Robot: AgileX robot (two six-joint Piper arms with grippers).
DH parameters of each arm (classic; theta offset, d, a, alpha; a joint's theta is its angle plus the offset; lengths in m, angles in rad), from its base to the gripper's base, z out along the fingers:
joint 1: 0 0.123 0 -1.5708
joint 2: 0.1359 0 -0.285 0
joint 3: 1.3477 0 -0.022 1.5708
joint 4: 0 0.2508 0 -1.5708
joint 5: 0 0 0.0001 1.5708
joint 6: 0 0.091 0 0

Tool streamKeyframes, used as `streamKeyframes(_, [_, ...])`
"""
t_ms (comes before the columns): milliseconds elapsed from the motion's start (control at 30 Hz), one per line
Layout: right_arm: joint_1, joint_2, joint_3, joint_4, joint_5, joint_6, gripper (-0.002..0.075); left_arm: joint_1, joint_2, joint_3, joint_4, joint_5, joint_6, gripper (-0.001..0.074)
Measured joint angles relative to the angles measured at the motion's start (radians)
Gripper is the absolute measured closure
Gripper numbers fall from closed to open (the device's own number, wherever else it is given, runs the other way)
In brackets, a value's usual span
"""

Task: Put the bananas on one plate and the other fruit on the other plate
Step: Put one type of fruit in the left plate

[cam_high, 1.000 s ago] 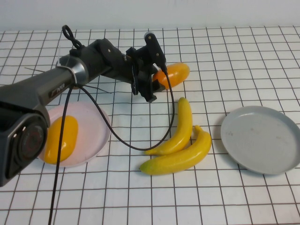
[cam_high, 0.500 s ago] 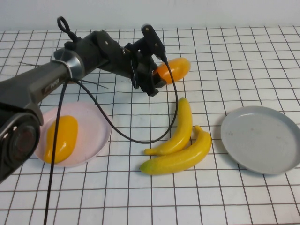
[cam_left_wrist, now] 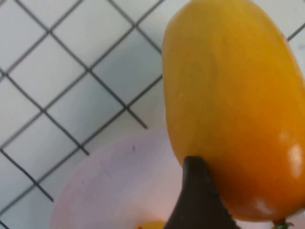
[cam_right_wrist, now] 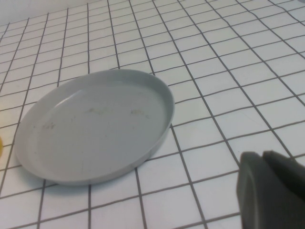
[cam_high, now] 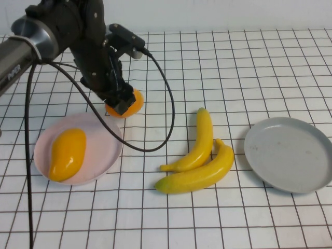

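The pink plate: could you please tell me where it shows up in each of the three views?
High view: pink plate at left, one mango on it, left gripper carrying the second mango just beyond its far rim.
Left wrist view: pink plate beneath the held mango.
Right wrist view: not in it; right gripper by the grey-blue plate.
Shared landmark: the held mango.

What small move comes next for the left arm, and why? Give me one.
Probably carry the mango a little further over the pink plate and lower it. The left gripper holds it just beyond the plate's far rim, where one mango already lies. The right gripper waits by the empty grey-blue plate.
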Motion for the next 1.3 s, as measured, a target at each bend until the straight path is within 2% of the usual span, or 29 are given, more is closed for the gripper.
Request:
streamKeyframes(167, [0.0, 0.0, 0.0, 0.0, 0.0, 0.0, 0.0742, 0.035, -0.071, 0.169, -0.015, 0.003, -0.107, 0.0342])
streamKeyframes(467, [0.0, 0.0, 0.0, 0.0, 0.0, 0.0, 0.0742, 0.037, -0.335, 0.588, 0.033, -0.277, -0.279, 0.0343])
streamKeyframes(767, [0.0, 0.0, 0.0, 0.0, 0.0, 0.0, 0.0742, 0.037, -0.375, 0.653, 0.08, -0.257, -0.427, 0.0346])
streamKeyframes(1067, [0.0, 0.0, 0.0, 0.0, 0.0, 0.0, 0.0742, 0.037, -0.371, 0.655, -0.018, -0.253, -0.395, 0.0343])
streamKeyframes(1100, [0.0, 0.0, 0.0, 0.0, 0.0, 0.0, 0.0742, 0.037, -0.371, 0.655, -0.021, -0.253, -0.393, 0.032])
streamKeyframes(1233, [0.0, 0.0, 0.0, 0.0, 0.0, 0.0, 0.0742, 0.037, -0.371, 0.655, -0.019, -0.252, -0.388, 0.012])
streamKeyframes(1300, [0.0, 0.0, 0.0, 0.0, 0.0, 0.0, 0.0742, 0.037, -0.371, 0.655, -0.017, -0.247, -0.385, 0.0075])
